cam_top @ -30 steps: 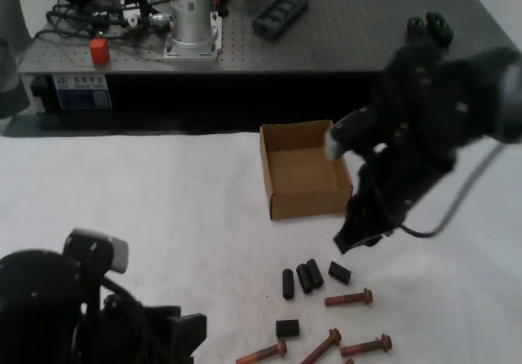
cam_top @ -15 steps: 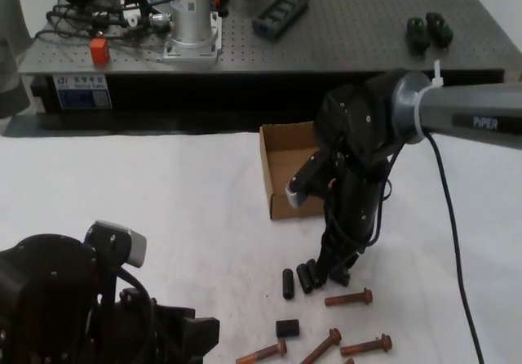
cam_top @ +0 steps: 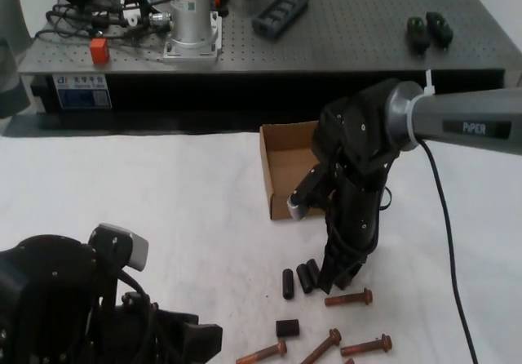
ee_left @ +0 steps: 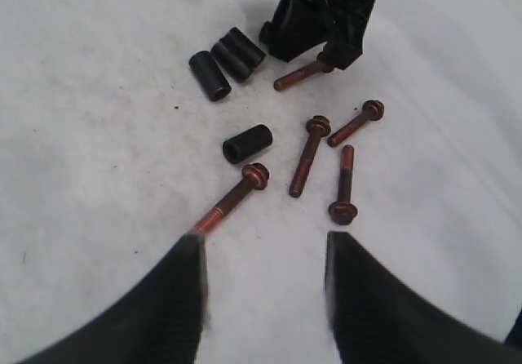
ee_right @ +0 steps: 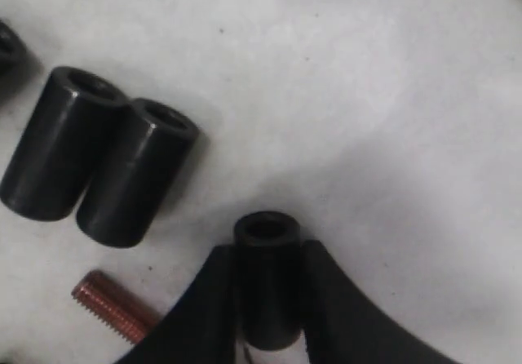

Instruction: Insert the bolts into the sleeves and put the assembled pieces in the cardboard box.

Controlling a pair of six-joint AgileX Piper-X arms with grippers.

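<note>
Black sleeve (ee_right: 267, 299) is pinched in your right claw (ee_right: 267, 254), low on the white worktop (cam_top: 163, 193) beside two loose sleeves (ee_right: 134, 172) near the cardboard box (cam_top: 281, 162), while your left claw (ee_left: 263, 241) hangs spread above the copper bolts (ee_left: 306, 156).

Copper bolts (ee_left: 307, 158) and black sleeves (ee_left: 246, 144) lie near a cardboard box (cam_top: 279, 206), one sleeve (ee_right: 267, 286) pinched.

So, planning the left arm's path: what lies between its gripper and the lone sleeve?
A copper bolt, head beside the lone sleeve, threads toward the left gripper, in the left wrist view.
</note>
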